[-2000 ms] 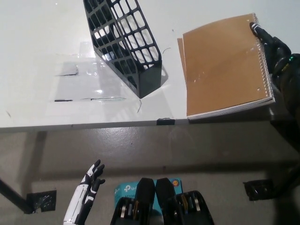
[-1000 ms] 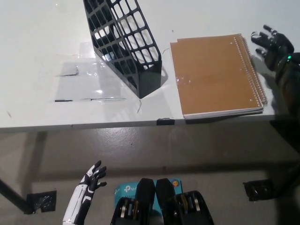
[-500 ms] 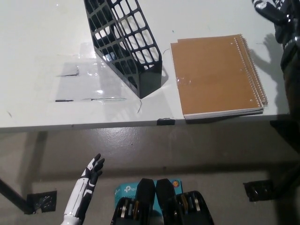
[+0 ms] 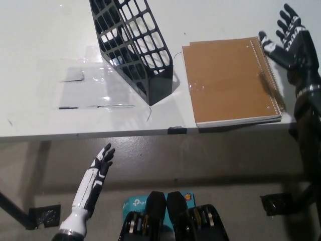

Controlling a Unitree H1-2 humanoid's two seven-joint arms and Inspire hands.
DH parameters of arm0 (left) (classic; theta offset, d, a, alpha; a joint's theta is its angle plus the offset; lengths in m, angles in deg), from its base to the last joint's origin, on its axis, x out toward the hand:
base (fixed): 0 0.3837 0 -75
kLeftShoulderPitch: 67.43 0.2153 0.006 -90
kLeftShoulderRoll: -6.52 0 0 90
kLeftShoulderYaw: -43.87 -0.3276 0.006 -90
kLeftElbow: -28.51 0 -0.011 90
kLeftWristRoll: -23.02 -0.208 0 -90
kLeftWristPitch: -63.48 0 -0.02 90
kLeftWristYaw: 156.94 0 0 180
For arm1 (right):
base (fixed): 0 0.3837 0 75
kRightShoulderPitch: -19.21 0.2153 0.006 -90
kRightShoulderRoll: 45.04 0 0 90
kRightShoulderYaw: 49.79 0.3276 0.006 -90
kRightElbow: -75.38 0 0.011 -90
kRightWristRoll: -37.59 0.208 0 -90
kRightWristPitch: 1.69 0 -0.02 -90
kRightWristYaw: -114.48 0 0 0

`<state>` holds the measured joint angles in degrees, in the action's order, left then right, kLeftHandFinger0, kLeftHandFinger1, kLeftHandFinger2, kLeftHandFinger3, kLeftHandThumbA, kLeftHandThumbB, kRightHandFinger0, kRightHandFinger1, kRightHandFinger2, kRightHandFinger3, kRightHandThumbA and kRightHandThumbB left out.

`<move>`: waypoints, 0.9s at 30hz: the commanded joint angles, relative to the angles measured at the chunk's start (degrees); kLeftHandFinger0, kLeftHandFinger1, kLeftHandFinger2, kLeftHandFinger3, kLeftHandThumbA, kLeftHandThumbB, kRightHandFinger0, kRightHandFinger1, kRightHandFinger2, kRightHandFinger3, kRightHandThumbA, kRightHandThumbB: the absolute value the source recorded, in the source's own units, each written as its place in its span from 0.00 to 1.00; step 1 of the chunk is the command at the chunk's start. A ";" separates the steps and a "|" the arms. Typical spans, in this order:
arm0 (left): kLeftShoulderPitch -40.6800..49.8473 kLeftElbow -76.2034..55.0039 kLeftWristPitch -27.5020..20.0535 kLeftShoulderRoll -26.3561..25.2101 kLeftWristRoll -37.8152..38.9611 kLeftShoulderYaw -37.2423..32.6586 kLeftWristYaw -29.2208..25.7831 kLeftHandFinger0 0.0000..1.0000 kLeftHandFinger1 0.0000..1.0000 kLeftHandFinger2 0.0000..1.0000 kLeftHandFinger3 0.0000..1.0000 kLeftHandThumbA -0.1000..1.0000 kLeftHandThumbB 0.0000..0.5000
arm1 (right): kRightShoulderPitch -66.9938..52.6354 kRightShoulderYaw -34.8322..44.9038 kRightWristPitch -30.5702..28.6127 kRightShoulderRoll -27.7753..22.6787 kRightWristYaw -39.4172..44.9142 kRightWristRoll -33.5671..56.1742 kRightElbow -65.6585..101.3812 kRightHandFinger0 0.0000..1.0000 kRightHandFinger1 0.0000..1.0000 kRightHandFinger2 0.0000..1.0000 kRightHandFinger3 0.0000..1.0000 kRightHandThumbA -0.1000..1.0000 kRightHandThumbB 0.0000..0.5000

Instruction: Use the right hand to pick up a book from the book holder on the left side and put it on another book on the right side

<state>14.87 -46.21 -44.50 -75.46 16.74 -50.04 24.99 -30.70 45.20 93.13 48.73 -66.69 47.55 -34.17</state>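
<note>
Since the earlier frames the brown spiral book has gone from being tilted in the right hand's hold to lying flat on the desk, squared over the book beneath it, and the black right hand has let go, risen out toward the top edge and now come back to hover high above the book's far right corner. Its fingers are spread wide and hold nothing. The white left hand has lifted a little below the desk edge, its fingers loosely apart, idle. The black mesh book holder stands to the left of the books and looks empty from here.

The placing looks done, so the risk lies in the withdrawal. The open hand hangs high above the wire binding; a low sweep could catch the spiral and drag the top book askew. The stack also lies close to the desk's front edge, so a pull toward the robot could push it over the lip.
</note>
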 commanded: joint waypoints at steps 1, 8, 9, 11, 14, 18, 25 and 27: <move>-8.55 -1.41 -0.63 -3.06 -0.48 1.94 -0.20 1.00 1.00 1.00 1.00 1.00 0.33 | -2.16 -5.18 -4.71 -0.47 2.81 -10.25 46.33 1.00 1.00 1.00 1.00 0.61 0.11; -11.39 -0.60 0.25 -3.02 -0.51 2.17 -0.26 1.00 1.00 1.00 1.00 1.00 0.30 | -5.12 -4.15 -9.09 -0.17 2.84 -8.17 44.83 1.00 1.00 1.00 1.00 0.56 0.09; -11.67 -0.35 0.00 -3.03 -0.70 2.13 -0.33 1.00 1.00 1.00 1.00 1.00 0.30 | -5.94 -4.37 -9.85 0.23 2.93 -7.66 44.19 1.00 1.00 1.00 1.00 0.55 0.09; -11.67 -0.35 -0.32 -2.96 -0.36 2.17 -0.19 1.00 1.00 1.00 1.00 1.00 0.26 | -8.44 -5.14 -12.29 0.99 2.37 -9.47 41.80 1.00 1.00 1.00 1.00 0.57 0.10; -11.58 -0.61 -0.22 -3.31 -0.65 2.11 -0.12 1.00 1.00 1.00 1.00 1.00 0.26 | -10.29 -5.55 -15.54 1.74 0.55 -12.18 35.84 1.00 1.00 1.00 1.00 0.51 0.08; -11.14 -0.87 0.14 -3.20 0.00 2.32 -0.09 1.00 1.00 1.00 1.00 1.00 0.25 | -12.58 -5.35 -17.78 3.78 -3.07 -13.83 23.91 1.00 1.00 1.00 1.00 0.49 0.15; -11.00 -0.85 0.78 -3.02 0.22 2.70 -0.24 1.00 1.00 1.00 1.00 1.00 0.27 | -14.32 -8.08 -24.23 4.12 -6.02 -21.05 10.45 0.97 1.00 1.00 1.00 0.46 0.17; -10.72 -0.98 0.69 -3.00 0.05 2.59 -0.16 1.00 1.00 1.00 1.00 1.00 0.25 | -14.85 -8.44 -25.25 4.01 -6.19 -21.62 8.92 0.93 1.00 1.00 1.00 0.47 0.18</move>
<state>5.53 -45.41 -43.45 -77.32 16.76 -48.29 24.99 -45.90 37.90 78.85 52.84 -69.50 32.90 -22.17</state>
